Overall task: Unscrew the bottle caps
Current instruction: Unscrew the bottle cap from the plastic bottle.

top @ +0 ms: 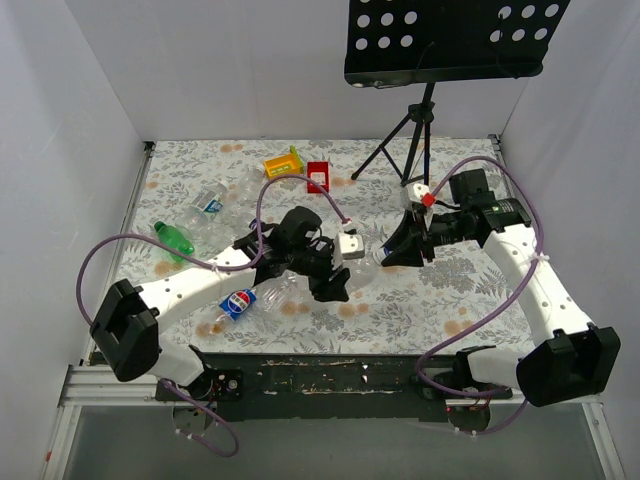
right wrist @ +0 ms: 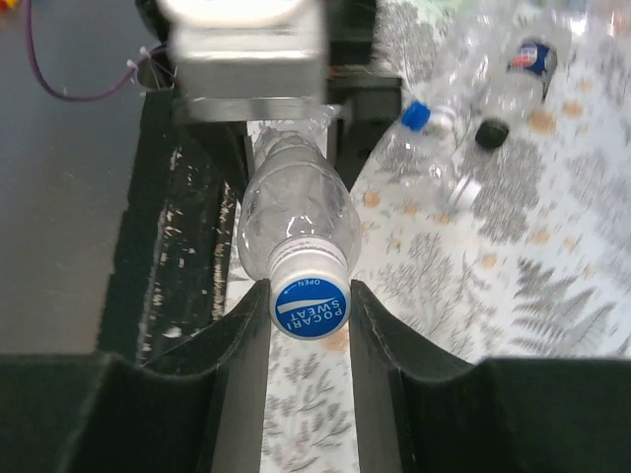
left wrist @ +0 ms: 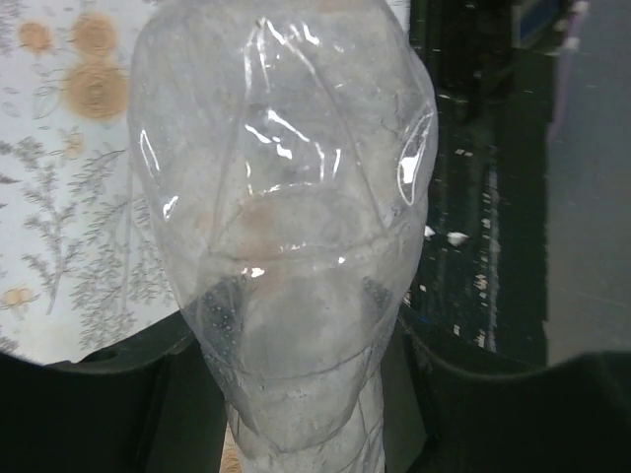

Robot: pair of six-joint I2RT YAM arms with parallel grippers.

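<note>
The big table (top: 450,300) with the leafy cloth holds everything. The two arms meet over its middle. Other bottles lie over on the left side, like a green bottle (top: 173,238) and a blue-labelled bottle (top: 238,301). Between the arms is one clear bottle (left wrist: 286,227), lying on its side up in the air, not on the table. The left gripper (left wrist: 301,404) has its jaws closed tight on the fat part of this bottle. The bottle's neck points at the other arm. The right gripper (right wrist: 311,298) has its jaws almost closed too, and they press on both sides of the cap (right wrist: 310,305). The cap is small and round, whitish on the side and blue on top, and it looks screwed on to the bottle's neck. So I think the twisting is about to start. A few things could go wrong from here. The bottle looks thin, soft and empty, so it could squash or turn inside the left jaws, and then bottle and cap would spin together and nothing would come loose. The cap's side is small, and only the jaw tips hold it, so the right jaws could slip around it. If the right arm pulls back too soon, it could yank the bottle out of the left jaws.
</note>
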